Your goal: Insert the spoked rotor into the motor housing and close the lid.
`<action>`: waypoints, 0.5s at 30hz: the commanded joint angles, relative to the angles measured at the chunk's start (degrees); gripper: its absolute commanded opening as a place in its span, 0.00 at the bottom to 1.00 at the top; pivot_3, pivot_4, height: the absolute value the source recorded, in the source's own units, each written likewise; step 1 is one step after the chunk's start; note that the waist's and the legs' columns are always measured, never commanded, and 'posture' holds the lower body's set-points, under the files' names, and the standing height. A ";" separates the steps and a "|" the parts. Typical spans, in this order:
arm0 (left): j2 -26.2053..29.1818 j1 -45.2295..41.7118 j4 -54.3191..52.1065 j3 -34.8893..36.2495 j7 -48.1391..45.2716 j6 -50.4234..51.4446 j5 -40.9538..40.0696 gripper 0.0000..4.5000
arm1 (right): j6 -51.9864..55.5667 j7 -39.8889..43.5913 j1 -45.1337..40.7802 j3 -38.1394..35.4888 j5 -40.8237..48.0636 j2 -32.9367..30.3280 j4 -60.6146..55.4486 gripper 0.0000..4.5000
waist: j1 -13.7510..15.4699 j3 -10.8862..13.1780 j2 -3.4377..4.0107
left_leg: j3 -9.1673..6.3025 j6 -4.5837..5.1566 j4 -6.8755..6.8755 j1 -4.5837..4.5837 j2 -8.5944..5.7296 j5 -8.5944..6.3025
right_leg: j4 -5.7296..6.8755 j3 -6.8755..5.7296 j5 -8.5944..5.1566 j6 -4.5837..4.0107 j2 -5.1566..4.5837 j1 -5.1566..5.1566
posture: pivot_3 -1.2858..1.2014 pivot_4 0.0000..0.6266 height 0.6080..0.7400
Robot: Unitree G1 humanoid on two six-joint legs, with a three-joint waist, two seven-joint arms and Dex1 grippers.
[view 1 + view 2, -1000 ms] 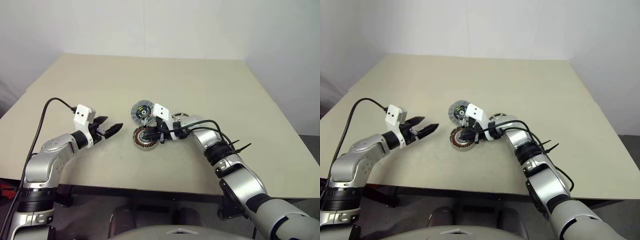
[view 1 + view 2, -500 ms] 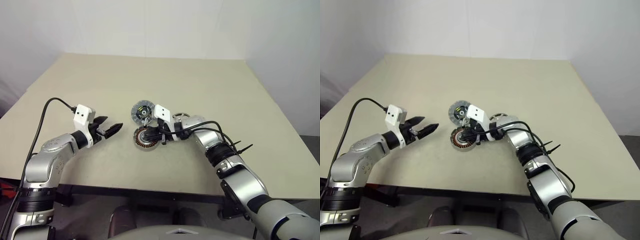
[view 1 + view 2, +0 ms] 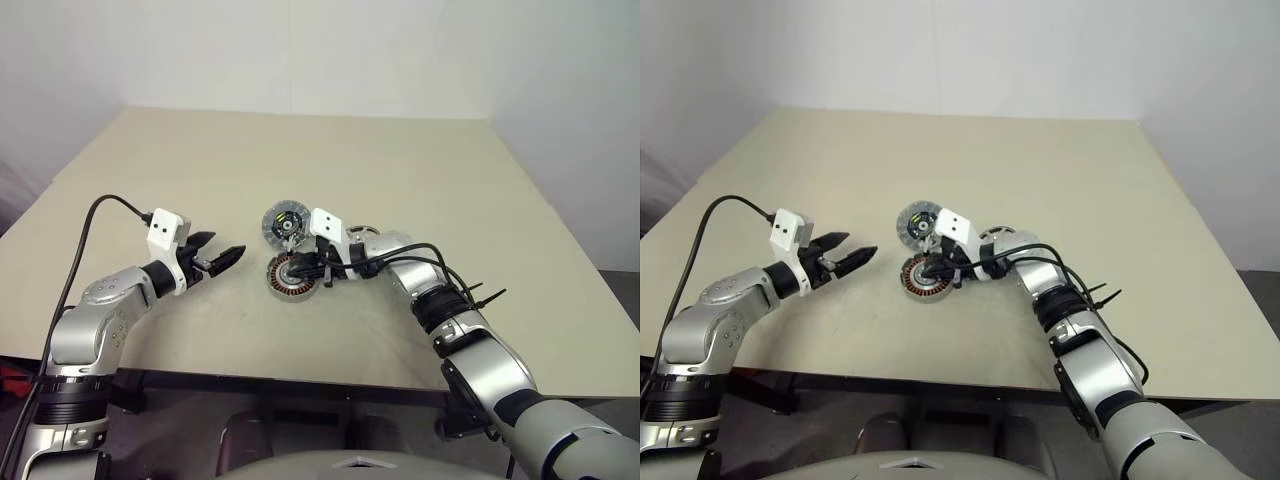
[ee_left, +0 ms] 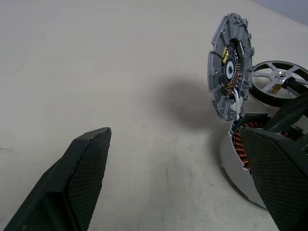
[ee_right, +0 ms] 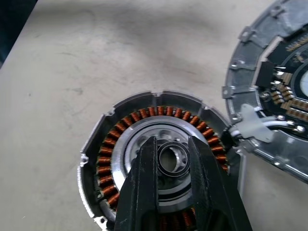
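Motor housing [image 5: 154,159] directly under right end effector [image 5: 171,149], fingers clamped on small ring [image 5: 174,160] over its centre.

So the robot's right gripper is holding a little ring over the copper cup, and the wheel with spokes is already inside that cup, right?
Not quite. The right gripper does hold a small ring over the motor housing, but the spoked rotor isn't inside. The left wrist view shows it lying on the table behind the lid.

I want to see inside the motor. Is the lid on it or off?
Off. The lid stands tilted open beside the motor housing, whose copper windings show, uncovered. The spoked rotor lies behind it, not inside.
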 commanded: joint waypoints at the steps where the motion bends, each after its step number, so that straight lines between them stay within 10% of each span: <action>1: 0.70 -0.96 -1.14 1.22 -0.07 -1.06 -0.02 1.00 | 0.48 1.35 -1.67 -0.63 0.55 0.16 -0.14 0.13 | 0.00 0.00 0.00 | 0.00 0.00 0.00 0.00 0.00 0.00 | 0.00 0.00 0.00 0.00 0.00 0.00 | 0.52 0.00 1.00; 15: 0.72 -0.82 -1.29 1.26 0.05 -1.05 0.02 1.00 | 1.13 2.33 -1.08 -0.33 0.28 0.27 -1.36 0.13 | -0.01 0.00 0.00 | 0.00 0.00 0.00 0.00 0.01 0.00 | 0.00 0.00 0.00 0.00 0.00 0.00 | 0.52 0.00 1.00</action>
